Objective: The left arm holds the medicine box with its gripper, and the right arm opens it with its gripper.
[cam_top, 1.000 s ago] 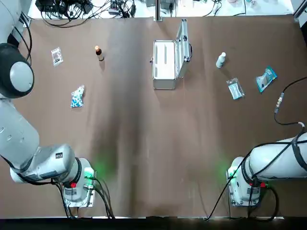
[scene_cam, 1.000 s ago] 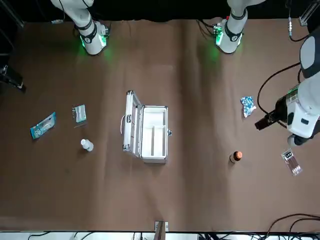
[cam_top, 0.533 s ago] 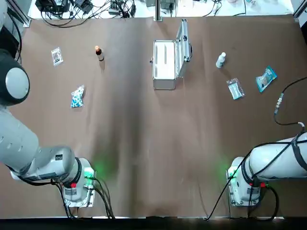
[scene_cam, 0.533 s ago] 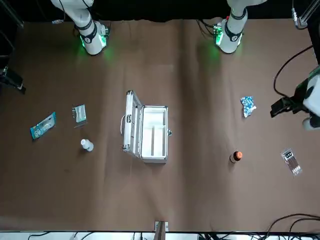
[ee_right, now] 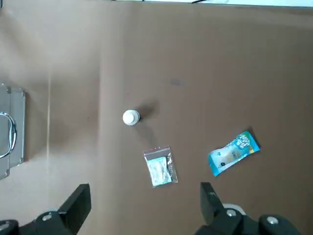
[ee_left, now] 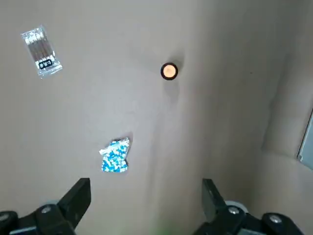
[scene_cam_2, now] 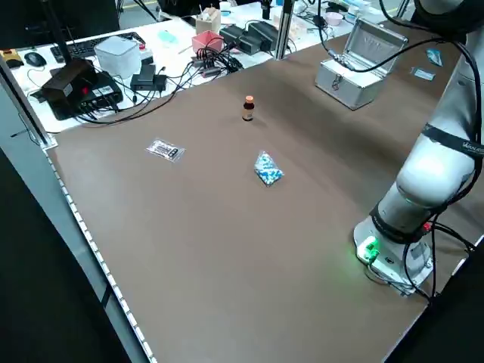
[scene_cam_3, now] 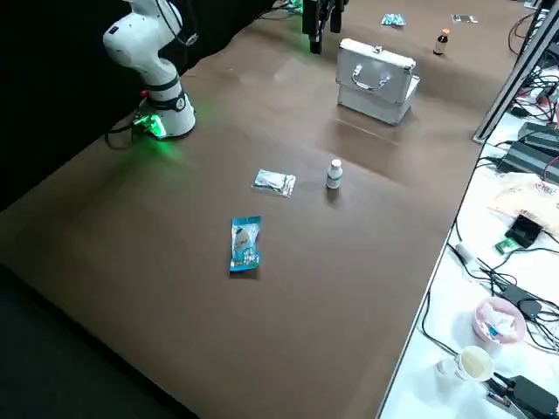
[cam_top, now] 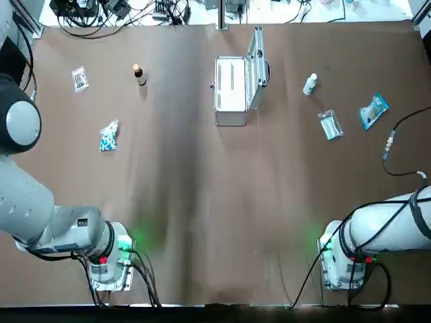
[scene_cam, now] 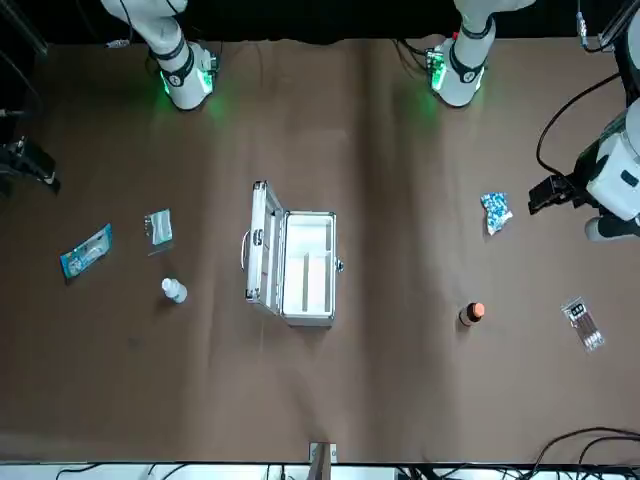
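The silver medicine box [cam_top: 232, 91] stands at the far middle of the table with its lid [cam_top: 256, 57] raised and its white inside showing; no gripper touches it. My left gripper [ee_left: 144, 200] hangs open high over the table's left part, above a blue pill packet [ee_left: 115, 155]; the front view has it at the right edge [scene_cam: 548, 194]. My right gripper [ee_right: 144, 200] is open too, high over the right part, with the box's handle side [ee_right: 10, 127] at the picture's edge. Nothing is between either pair of fingers.
On the left lie an orange-capped bottle [cam_top: 139, 74], a sachet [cam_top: 80, 79] and the pill packet [cam_top: 108, 135]. On the right are a white bottle [cam_top: 310, 84], a clear sachet [cam_top: 330, 124] and a blue packet [cam_top: 374, 110]. Cables run along the far edge.
The left arm has swung back toward its own side of the table, away from the sachet and bottle. The box has not visibly moved, and the right arm has shifted slightly.
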`<state>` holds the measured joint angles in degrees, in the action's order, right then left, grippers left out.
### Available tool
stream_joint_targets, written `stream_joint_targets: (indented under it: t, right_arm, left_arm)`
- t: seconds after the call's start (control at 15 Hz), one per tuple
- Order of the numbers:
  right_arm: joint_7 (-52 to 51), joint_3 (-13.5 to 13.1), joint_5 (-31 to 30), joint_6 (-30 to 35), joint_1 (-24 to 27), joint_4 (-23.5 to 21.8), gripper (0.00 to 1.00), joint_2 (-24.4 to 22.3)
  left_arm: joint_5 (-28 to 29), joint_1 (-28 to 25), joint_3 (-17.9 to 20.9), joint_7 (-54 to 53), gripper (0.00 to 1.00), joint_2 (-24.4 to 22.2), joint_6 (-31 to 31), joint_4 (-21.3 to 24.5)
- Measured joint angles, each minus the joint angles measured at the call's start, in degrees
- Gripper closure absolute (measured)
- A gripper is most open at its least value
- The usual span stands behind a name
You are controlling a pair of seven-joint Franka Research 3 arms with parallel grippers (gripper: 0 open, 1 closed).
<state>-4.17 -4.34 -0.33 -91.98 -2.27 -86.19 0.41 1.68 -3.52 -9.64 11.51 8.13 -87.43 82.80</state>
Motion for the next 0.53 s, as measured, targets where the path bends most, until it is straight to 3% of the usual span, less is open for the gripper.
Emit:
stream_joint_targets:
  t: [0.53]
  right_arm:
    - [0.0, -0.1, 0.0, 0.5, -1.6, -0.6, 0.01, 0.1]
  left_arm:
    - [0.0, -0.4, -0.9, -0.1, 0.00, -0.3, -0.1, -0.2]
